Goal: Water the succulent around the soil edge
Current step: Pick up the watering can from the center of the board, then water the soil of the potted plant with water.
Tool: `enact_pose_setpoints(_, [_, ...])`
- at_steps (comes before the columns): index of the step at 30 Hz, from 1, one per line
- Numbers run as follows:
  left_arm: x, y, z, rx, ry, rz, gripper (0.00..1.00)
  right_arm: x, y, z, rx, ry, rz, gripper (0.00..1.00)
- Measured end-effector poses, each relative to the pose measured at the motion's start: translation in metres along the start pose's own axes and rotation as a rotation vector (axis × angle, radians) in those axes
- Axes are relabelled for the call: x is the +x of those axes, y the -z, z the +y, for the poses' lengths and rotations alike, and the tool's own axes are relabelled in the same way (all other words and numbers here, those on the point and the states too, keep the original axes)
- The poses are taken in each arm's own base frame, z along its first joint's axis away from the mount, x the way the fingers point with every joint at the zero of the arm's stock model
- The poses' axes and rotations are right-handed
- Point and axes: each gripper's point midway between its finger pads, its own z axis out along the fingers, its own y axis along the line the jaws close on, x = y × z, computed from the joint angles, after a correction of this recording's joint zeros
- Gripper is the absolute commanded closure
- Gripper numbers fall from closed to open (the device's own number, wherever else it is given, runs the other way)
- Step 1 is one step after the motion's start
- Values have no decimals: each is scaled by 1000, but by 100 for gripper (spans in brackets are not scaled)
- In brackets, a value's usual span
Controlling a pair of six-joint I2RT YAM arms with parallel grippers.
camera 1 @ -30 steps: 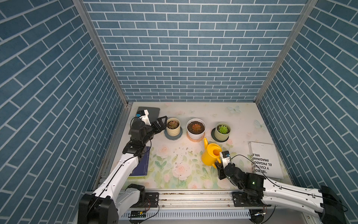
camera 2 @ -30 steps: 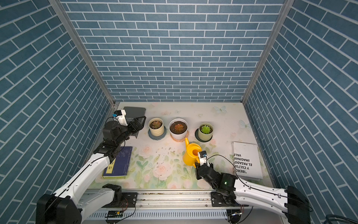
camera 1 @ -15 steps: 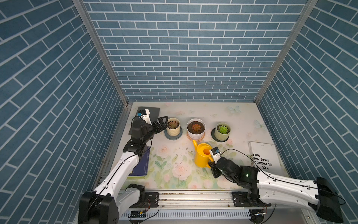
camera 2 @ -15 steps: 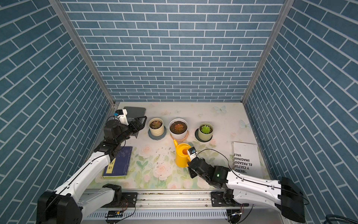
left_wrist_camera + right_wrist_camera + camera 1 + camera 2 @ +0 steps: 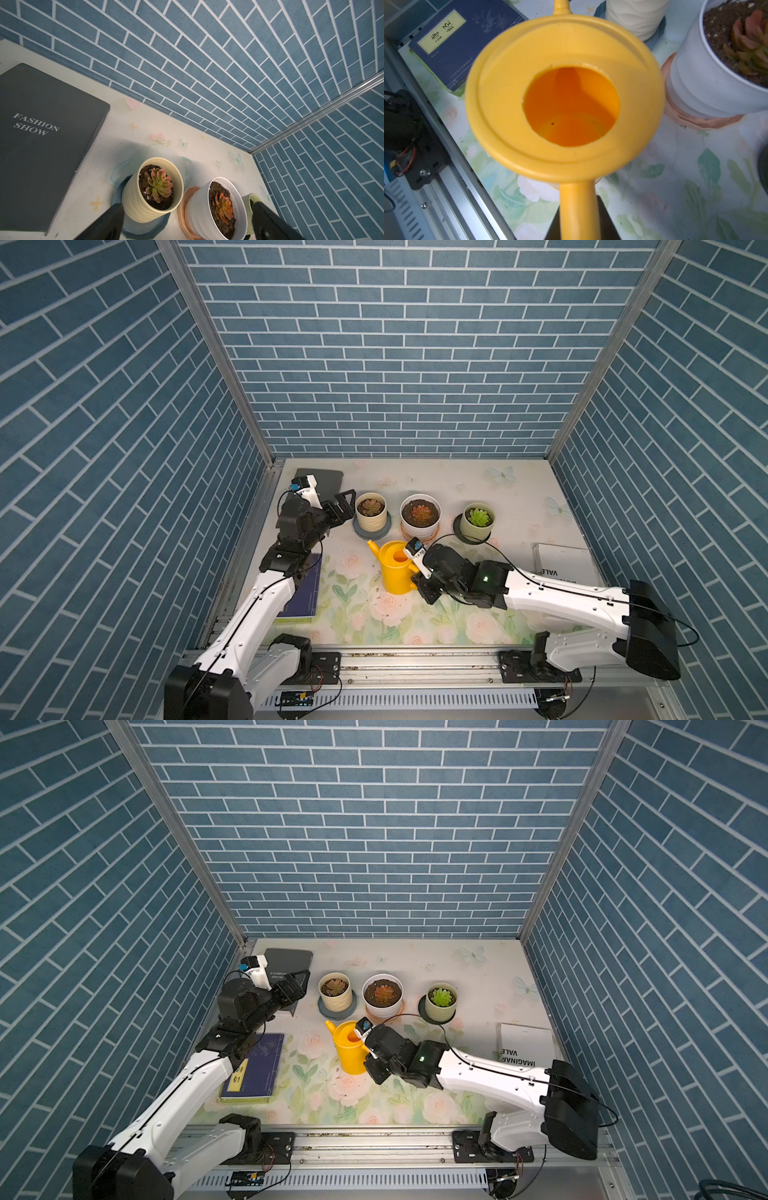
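At far left we see a matte grey book (image 5: 41,135), flat, with silver lettering. Nearer us lies a navy book (image 5: 257,1069) with a yellow label. Between them the left gripper (image 5: 300,992) hangs with its black fingers spread wide, holding nothing and pointed at the succulent (image 5: 159,184).

The succulent is a small rosette of fleshy, pointed leaves, dull pink-brown at the tips and green toward the heart. It sits leftmost in a row of three plants at the back of the floral mat (image 5: 374,614). Its pot (image 5: 372,524) is cream, round and wavy-ribbed, upright on a grey-blue saucer (image 5: 143,228) with a faceted rim. The soil edge (image 5: 143,176) is a thin ring of dark, crumbly soil with a few white grains.

Just in front stands the can (image 5: 395,572), a smooth yellow plastic cylinder, upright, with a round hole in its top. Its short spout points at the saucer. We cannot tell whether it rests on the mat.

The right gripper (image 5: 579,220) is clamped on the can's handle.

Next comes a smooth white pot (image 5: 419,526) with an orange rosette, on a peach saucer. Then comes a pale green pot (image 5: 478,526) with a bright green rosette, and a white book (image 5: 565,564).
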Motion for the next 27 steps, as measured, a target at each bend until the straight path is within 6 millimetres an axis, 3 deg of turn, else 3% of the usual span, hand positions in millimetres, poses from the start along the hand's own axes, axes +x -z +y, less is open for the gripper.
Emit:
enact_pose_setpoints(10, [-2,4,-1,0,-5,-10,0,-45,-12,3,13,-25,60,100])
enact_pose_setpoints(27, [-4,7,1,-19,-9,-22,0,-57,-20,-13,73,-83,144,100])
